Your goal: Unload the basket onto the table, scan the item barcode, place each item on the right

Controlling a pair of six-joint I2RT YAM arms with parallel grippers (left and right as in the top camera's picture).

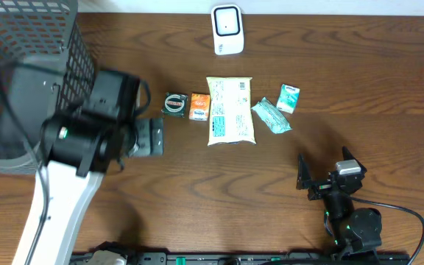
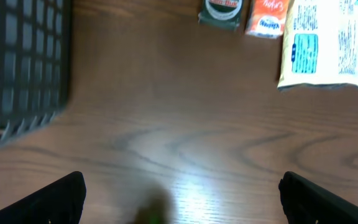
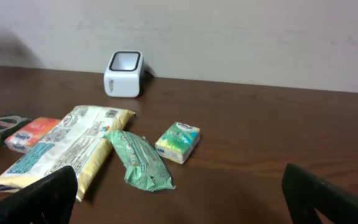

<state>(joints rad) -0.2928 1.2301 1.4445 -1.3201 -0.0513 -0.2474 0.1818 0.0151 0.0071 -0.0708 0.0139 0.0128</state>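
- Overhead: scanner (image 1: 227, 30) at far edge; item row just near of it, yellow pouch (image 1: 230, 110) mid-row, nothing picked.
- Left wrist: left gripper (image 2: 179, 208) wide open, empty.
- Right wrist: right gripper (image 3: 179, 202) wide open, empty. Risk: green wrapper (image 3: 138, 160) sits tight beside the pouch, so a grab could drag both.

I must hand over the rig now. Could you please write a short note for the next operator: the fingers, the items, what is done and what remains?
Left gripper: fingers open, holding nothing, over bare table between the basket and the items.
Right gripper: fingers open, holding nothing, raised over the right side of the table, facing the items.
Items lie in a row in front of the scanner: dark round item, orange packet, large cream packet, green packet, small green box.
Done: nothing is picked up.
Left: grasp one item and show its barcode to the scanner.
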